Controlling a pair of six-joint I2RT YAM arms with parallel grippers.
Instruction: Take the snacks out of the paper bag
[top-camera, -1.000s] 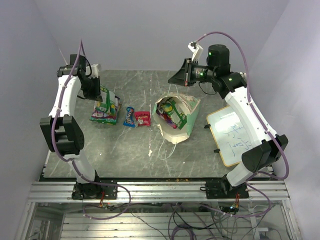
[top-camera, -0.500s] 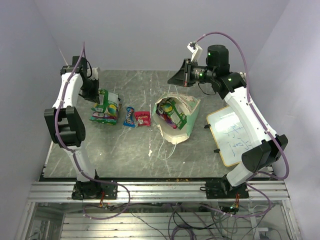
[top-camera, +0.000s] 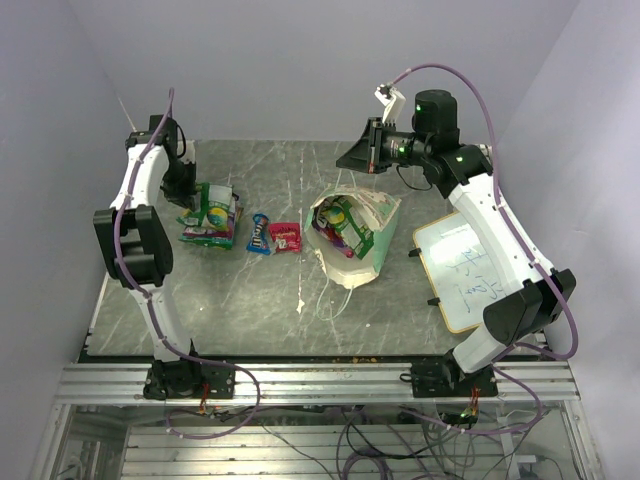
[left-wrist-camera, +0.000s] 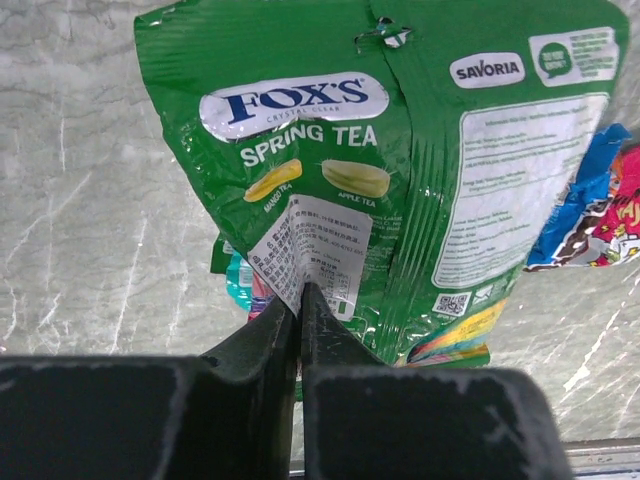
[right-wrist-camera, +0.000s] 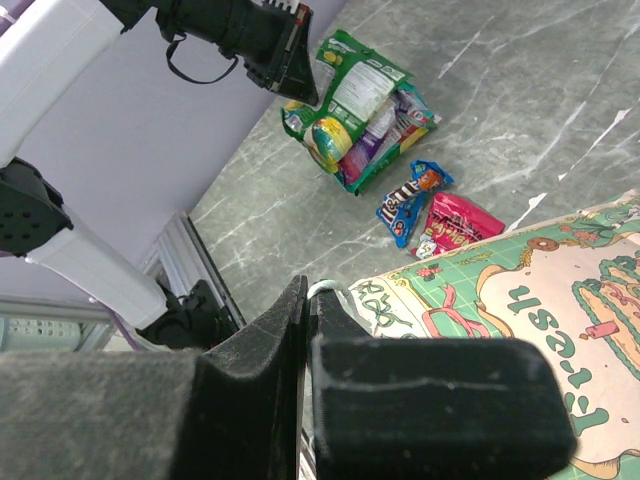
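You have one paper bag (top-camera: 374, 243) lying on its side near the middle of the worktop (top-camera: 250, 310), mouth towards the left edge. Packets (top-camera: 343, 222) in green and pink show inside it, too crowded for you to count. Its beige face carries green print of a doughnut and a cake. The lettering there is upside down in the right wrist view and cannot be read with certainty.

Out of the bag, near the far left corner, sits a pile with one green bag on top. The Fox's bag (left-wrist-camera: 300, 150) reads "FOX'S", "SPRING TEA", with a white sticker of small print. The same bag (left-wrist-camera: 510, 170) shows its back, marked "SAVORIA". At least one teal-and-pink packet (left-wrist-camera: 240, 285) peeks from under it. Between the pile and the paper bag lie one blue packet (top-camera: 259, 235) with m&m's lettering and one red packet (top-camera: 286, 237), side by side.

Your left claw (left-wrist-camera: 300, 290) is pinched tight on the sticker edge of the Fox's bag. Your right claw (right-wrist-camera: 304, 292) is clenched on the bag's handle, held above the paper bag.

One wood-framed whiteboard (top-camera: 462, 270) lies along the right edge, its blue writing too small to read.
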